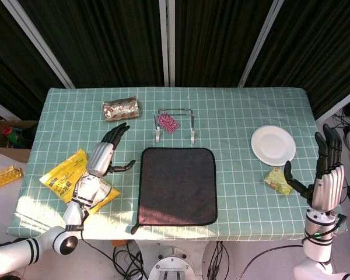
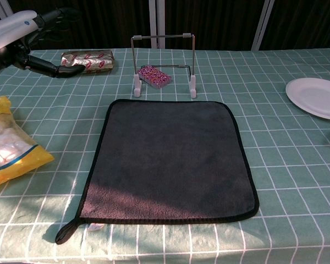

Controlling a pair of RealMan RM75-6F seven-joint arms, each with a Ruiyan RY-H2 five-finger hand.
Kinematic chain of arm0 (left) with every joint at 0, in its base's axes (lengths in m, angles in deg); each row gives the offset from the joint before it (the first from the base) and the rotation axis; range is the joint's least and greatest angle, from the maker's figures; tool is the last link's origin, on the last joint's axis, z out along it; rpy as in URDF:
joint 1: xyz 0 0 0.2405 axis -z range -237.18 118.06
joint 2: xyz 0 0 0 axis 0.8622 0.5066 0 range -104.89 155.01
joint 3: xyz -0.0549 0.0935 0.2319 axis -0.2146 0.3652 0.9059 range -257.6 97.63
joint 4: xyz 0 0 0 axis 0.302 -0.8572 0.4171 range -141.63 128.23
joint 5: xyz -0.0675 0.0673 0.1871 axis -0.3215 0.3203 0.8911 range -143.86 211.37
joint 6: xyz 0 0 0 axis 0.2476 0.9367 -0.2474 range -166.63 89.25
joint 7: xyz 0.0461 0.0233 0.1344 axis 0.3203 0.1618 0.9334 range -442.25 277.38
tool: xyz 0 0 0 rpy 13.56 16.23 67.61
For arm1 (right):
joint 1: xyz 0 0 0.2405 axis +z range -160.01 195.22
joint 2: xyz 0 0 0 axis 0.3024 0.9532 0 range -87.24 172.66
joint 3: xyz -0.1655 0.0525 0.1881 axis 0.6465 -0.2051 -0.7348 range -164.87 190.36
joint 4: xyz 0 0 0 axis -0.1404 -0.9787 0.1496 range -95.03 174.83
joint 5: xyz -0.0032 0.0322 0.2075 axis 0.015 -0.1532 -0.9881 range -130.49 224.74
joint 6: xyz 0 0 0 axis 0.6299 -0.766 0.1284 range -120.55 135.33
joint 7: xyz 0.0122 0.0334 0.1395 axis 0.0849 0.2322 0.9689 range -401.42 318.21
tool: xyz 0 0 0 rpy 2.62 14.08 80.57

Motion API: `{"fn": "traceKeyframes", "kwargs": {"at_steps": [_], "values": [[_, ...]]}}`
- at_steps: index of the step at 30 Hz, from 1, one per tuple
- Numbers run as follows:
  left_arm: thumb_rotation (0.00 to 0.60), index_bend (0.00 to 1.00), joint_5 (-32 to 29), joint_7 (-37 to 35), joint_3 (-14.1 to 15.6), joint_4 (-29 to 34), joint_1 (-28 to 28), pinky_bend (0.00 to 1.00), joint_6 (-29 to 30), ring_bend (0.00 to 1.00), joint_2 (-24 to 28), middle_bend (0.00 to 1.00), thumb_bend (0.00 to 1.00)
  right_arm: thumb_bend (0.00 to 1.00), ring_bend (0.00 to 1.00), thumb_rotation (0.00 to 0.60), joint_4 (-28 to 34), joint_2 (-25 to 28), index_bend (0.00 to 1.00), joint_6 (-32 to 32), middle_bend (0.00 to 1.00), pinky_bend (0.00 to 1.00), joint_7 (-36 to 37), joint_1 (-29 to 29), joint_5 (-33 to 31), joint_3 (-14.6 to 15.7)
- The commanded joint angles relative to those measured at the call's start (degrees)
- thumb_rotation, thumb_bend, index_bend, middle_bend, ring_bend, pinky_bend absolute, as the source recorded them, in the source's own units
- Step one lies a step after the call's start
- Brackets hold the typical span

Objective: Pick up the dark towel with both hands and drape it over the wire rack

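The dark towel (image 1: 178, 185) (image 2: 168, 159) lies flat in the middle of the table, a small loop at its near left corner. Just behind it stands the wire rack (image 1: 175, 123) (image 2: 163, 60) on white feet. My left hand (image 1: 108, 153) (image 2: 38, 41) hovers left of the towel, fingers spread and holding nothing. My right hand (image 1: 324, 172) stands upright off the table's right edge, fingers extended, empty, far from the towel; the chest view does not show it.
A pink patterned packet (image 1: 167, 122) (image 2: 154, 76) lies under the rack. A shiny foil roll (image 1: 121, 108) (image 2: 88, 59) sits at the back left, a yellow snack bag (image 1: 76, 178) (image 2: 5, 148) at the left, a white plate (image 1: 273, 145) (image 2: 316, 96) and green wrapper (image 1: 278, 181) at the right.
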State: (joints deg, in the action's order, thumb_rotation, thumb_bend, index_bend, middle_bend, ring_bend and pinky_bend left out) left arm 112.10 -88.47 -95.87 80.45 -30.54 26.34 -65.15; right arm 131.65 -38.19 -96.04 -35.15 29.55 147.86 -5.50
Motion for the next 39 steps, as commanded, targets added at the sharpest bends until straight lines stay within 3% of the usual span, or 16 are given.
{"fn": "traceKeyframes", "kwargs": {"at_steps": [1, 7, 11, 15, 18, 21, 28, 39], "values": [[0.502, 0.02, -0.09, 0.19, 0.38, 0.32, 0.02, 0.1, 0.47, 0.01, 0.28, 0.03, 0.26, 0.42, 0.0, 0.6, -0.59, 0.02, 0.0, -0.04, 0.0, 0.0, 0.32, -0.14, -0.53, 0.61], [0.503, 0.02, 0.89, 1.71, 2.02, 2.16, -0.39, 0.1, 1.94, 0.01, 1.61, 0.03, 0.25, 0.42, 0.0, 0.6, -0.66, 0.67, 0.0, -0.39, 0.0, 0.0, 0.6, -0.31, -0.79, 1.53], [0.505, 0.02, 2.69, 5.98, 4.86, 4.4, -1.19, 0.1, 2.62, 0.02, 3.99, 0.03, 0.24, 0.42, 0.0, 0.6, -0.11, 1.56, 0.0, -0.92, 0.0, 0.0, 0.54, -0.7, -0.9, 1.95], [0.518, 0.04, 5.46, 17.56, 10.49, 8.15, -3.81, 0.1, 4.47, 0.03, 8.44, 0.03, 0.23, 0.42, 0.0, 0.6, 0.52, 2.94, 0.0, -1.54, 0.0, 0.0, 1.11, -1.52, -1.7, 2.27], [0.579, 0.06, 8.22, 25.16, 14.89, 10.87, -6.29, 0.1, 6.6, 0.03, 11.12, 0.03, 0.23, 0.42, 0.0, 0.6, 0.96, 3.83, 0.0, -1.83, 0.0, 0.0, 2.11, -2.1, -2.77, 2.33], [0.599, 0.06, 11.46, 27.95, 18.45, 11.8, -8.49, 0.1, 8.77, 0.03, 12.03, 0.03, 0.22, 0.42, 0.0, 0.6, 1.49, 4.38, 0.0, -1.59, 0.0, 0.0, 3.0, -2.37, -3.89, 2.4], [0.6, 0.03, 16.62, 26.56, 22.58, 7.79, -10.38, 0.11, 9.49, 0.03, 7.82, 0.03, 0.16, 0.42, 0.0, 0.6, 2.92, 4.98, 0.0, -0.88, 0.0, 0.0, 2.76, -2.63, -4.08, 3.45], [0.6, 0.03, 19.43, 24.34, 22.81, 0.14, -8.16, 0.11, 4.87, 0.03, -1.81, 0.03, 0.16, 0.42, 0.0, 0.6, 5.62, 7.57, 0.0, -1.92, 0.0, 0.0, 1.9, -4.13, -3.64, 4.35]]}}
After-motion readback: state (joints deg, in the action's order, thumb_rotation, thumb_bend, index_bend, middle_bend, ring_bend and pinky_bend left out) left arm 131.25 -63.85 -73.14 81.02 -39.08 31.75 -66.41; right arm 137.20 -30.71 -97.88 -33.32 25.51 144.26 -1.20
